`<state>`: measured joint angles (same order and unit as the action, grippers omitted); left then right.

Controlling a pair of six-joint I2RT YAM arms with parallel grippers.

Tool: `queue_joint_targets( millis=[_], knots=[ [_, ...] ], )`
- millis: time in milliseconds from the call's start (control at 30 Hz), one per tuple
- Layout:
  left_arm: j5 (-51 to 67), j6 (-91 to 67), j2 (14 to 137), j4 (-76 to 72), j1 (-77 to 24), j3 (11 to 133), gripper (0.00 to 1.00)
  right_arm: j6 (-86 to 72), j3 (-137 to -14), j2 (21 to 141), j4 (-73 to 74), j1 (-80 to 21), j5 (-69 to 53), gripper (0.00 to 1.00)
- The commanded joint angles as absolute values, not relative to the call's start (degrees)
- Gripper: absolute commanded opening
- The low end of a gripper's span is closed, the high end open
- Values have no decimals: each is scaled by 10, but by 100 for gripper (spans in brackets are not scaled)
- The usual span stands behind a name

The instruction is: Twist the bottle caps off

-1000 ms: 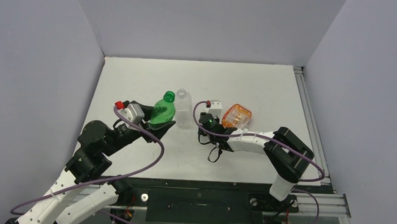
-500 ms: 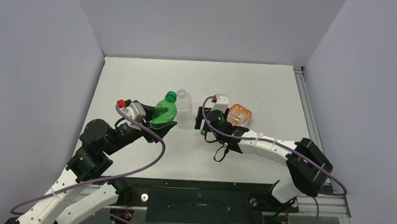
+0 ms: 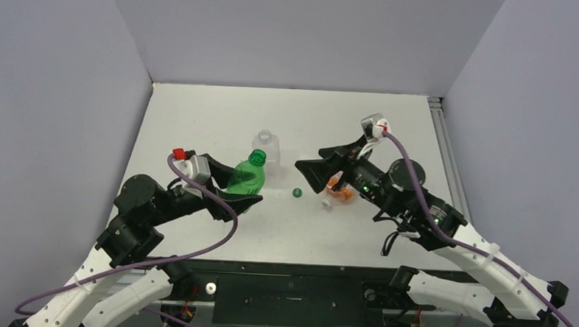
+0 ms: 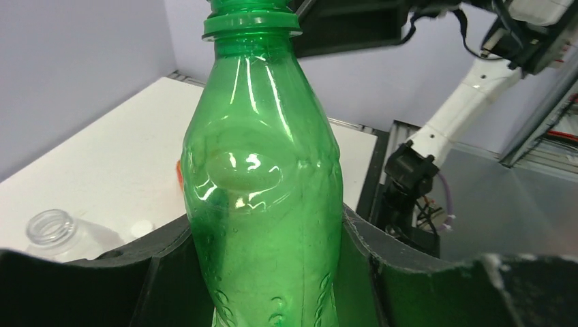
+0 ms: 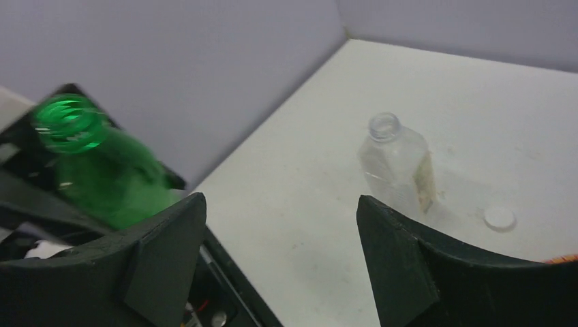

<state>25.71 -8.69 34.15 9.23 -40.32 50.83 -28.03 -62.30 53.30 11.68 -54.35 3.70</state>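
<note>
My left gripper is shut on the body of the green bottle, which it holds tilted with its neck open; the bottle fills the left wrist view between the black fingers. A green cap lies on the table just right of it. A white cap lies beside the orange bottle, which my right arm mostly hides. The clear bottle stands uncapped behind. My right gripper hangs open and empty above the table; its view shows the clear bottle and a white cap.
Grey walls close in the white table at the back and both sides. A metal rail runs along the table's right edge. The near edge carries the dark mounting bar with both arm bases.
My right gripper opened and rose up, away from the table, uncovering the green cap and a white cap. My left gripper shifted the green bottle slightly right and nearer.
</note>
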Motion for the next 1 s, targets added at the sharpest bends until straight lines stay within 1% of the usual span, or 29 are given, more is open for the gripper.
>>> queue_joint_targets(
  millis=[0, 100, 267, 400, 600, 700, 733, 767, 800, 833, 867, 900, 933, 967],
  knots=[
    [346, -126, 350, 57, -399, 536, 0, -263, -690, 523, 141, -578, -121, 77],
    [372, -128, 355, 54, -398, 536, 0, -240, -756, 561, 150, -635, -97, 77],
    [379, -129, 360, 55, -394, 540, 0, -228, -821, 614, 152, -668, -97, 77],
    [382, -131, 363, 53, -394, 544, 0, -230, -828, 632, 140, -672, -92, 76],
    [388, -132, 363, 54, -393, 545, 0, -233, -821, 649, 129, -673, -74, 72],
    [388, -130, 362, 56, -393, 545, 0, -239, -820, 655, 117, -675, -78, 64],
    [388, -129, 363, 57, -393, 545, 0, -243, -820, 658, 111, -675, -82, 58],
    [388, -129, 363, 57, -393, 546, 0, -244, -820, 660, 106, -676, -84, 55],
    [388, -129, 363, 58, -393, 545, 0, -247, -821, 665, 103, -676, -87, 47],
    [388, -128, 363, 58, -393, 545, 0, -248, -821, 667, 98, -677, -88, 44],
    [387, -128, 364, 58, -393, 545, 0, -250, -820, 669, 97, -678, -90, 36],
    [386, -128, 364, 58, -393, 545, 0, -252, -819, 670, 93, -679, -90, 32],
    [386, -128, 364, 58, -393, 544, 0, -254, -818, 671, 91, -680, -90, 25],
    [386, -128, 363, 58, -392, 544, 0, -256, -815, 672, 86, -681, -90, 21]
  ],
)
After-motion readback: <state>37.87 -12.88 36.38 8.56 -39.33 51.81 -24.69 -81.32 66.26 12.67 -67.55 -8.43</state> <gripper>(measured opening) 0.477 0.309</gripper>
